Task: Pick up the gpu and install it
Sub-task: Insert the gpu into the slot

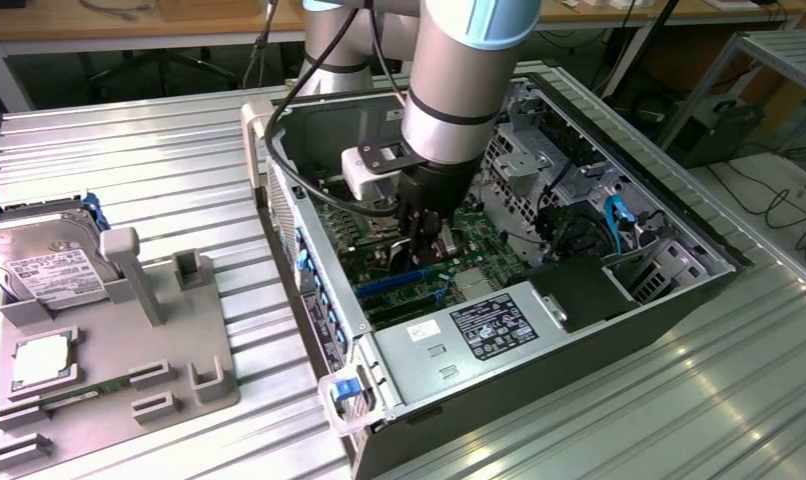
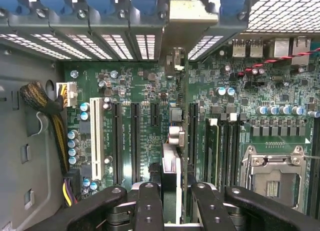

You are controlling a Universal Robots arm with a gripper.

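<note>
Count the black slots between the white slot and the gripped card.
3: two long ones beside the long white plastic slot, one short one nearest the thin flat card. Others may be hidden.

— How is the light?
— Bright, most so at the exterior view's left; it glares off the ribbed metal table (image 1: 723, 400) in pale streaks.
— And inside the computer case (image 1: 670, 300)?
— Dimmer, shadowed under the arm (image 1: 457, 70). In the wrist view the motherboard (image 2: 145, 116) is sharp, the near gripper (image 2: 175, 211) soft.
</note>
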